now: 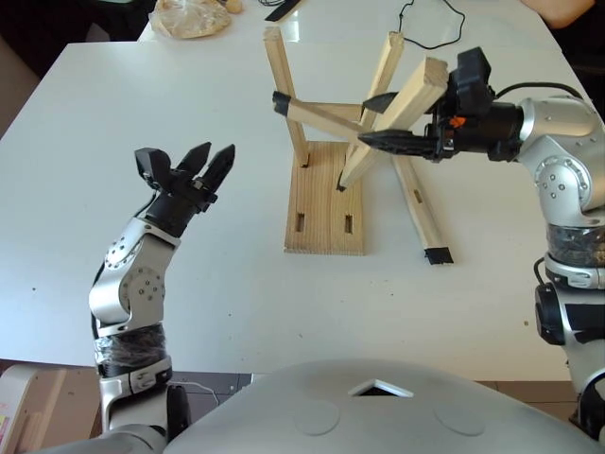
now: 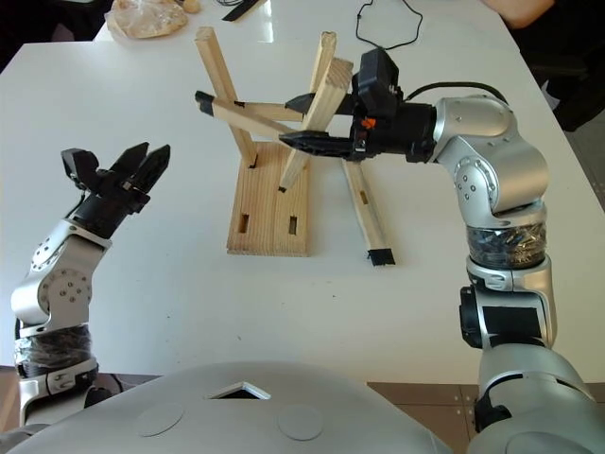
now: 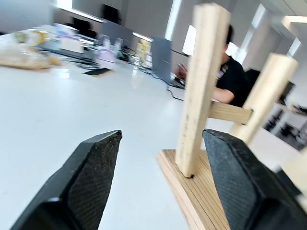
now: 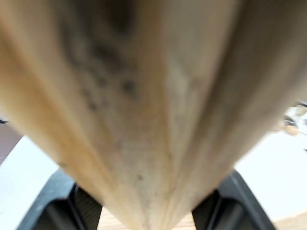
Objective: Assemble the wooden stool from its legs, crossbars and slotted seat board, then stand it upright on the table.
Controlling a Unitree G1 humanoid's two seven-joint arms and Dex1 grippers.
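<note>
While the right gripper (image 1: 371,118) is clamped mid-length on one leg (image 1: 416,95), that leg slants, foot at the seat board (image 1: 324,203), top leaning toward the desk's (image 1: 113,113) right edge. The board lies flat, mid-desk, long axis near-to-far. Stiff, light wood, I'd guess. The left gripper (image 1: 216,153) hovers spread, empty, near-left.

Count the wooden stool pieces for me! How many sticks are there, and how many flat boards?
Wooden sticks: 6
Flat seat board: 1
Total: 7 pieces
</note>
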